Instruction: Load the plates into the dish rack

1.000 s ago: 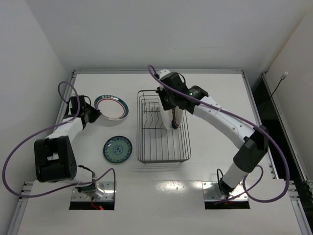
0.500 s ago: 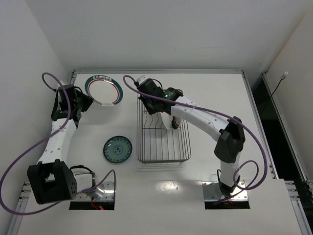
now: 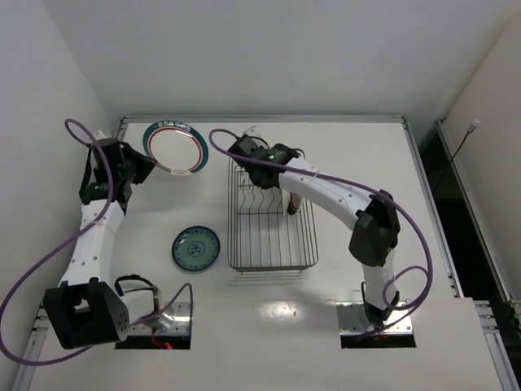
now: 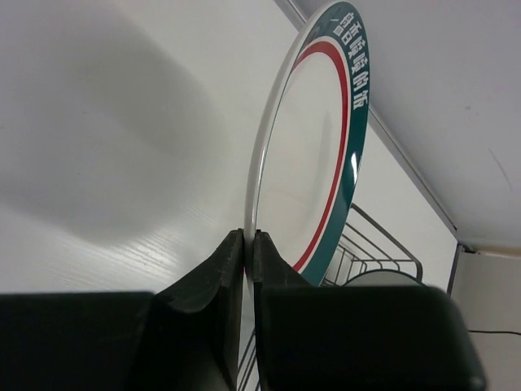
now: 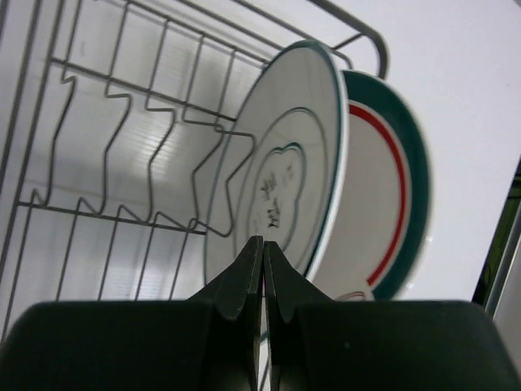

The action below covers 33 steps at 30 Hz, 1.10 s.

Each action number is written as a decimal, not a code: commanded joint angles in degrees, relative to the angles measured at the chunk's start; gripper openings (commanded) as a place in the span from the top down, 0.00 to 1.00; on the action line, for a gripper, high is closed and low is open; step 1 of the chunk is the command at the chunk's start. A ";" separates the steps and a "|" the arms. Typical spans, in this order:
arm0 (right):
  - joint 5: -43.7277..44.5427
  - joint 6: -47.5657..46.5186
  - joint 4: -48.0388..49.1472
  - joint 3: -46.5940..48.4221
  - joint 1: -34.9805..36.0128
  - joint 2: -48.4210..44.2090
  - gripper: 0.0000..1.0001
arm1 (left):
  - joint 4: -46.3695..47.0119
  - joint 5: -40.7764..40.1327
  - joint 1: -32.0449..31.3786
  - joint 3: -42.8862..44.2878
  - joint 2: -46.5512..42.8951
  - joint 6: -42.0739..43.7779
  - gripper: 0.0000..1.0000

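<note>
My left gripper (image 4: 249,244) (image 3: 140,166) is shut on the rim of a white plate with green and red bands (image 4: 317,163) (image 3: 172,148), held on edge above the table's far left, left of the dish rack (image 3: 273,213). In the rack two plates stand upright between the tines: a pale grey-white one (image 5: 281,171) and behind it a banded one (image 5: 383,195), both at the rack's right side (image 3: 291,199). My right gripper (image 5: 263,244) (image 3: 244,153) is shut and holds nothing, above the rack's far side. A small teal plate (image 3: 195,248) lies flat on the table.
The wire tines (image 5: 122,98) left of the standing plates hold nothing. The table's raised edge (image 3: 260,119) runs along the back, close behind the held plate. White walls close in on the left and back.
The left arm has raised the banded plate higher above the table. The right arm has turned its gripper but stayed close to the plates in the rack.
</note>
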 commanded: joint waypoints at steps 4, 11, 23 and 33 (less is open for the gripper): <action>1.62 1.15 5.10 -3.05 -1.18 -10.96 0.95 | 2.94 7.60 0.35 3.90 -2.25 -1.26 1.00; 1.00 0.62 4.66 -2.36 -3.65 -13.07 0.95 | 1.63 10.69 0.35 7.06 -2.25 -0.65 1.00; -43.82 10.44 37.22 -23.05 -10.22 -25.35 0.38 | 11.64 25.45 -0.71 3.03 -3.83 -4.95 1.00; -66.77 30.22 68.29 -38.82 -20.69 -26.61 0.25 | 23.16 33.10 -2.55 -2.52 -3.84 -13.39 1.00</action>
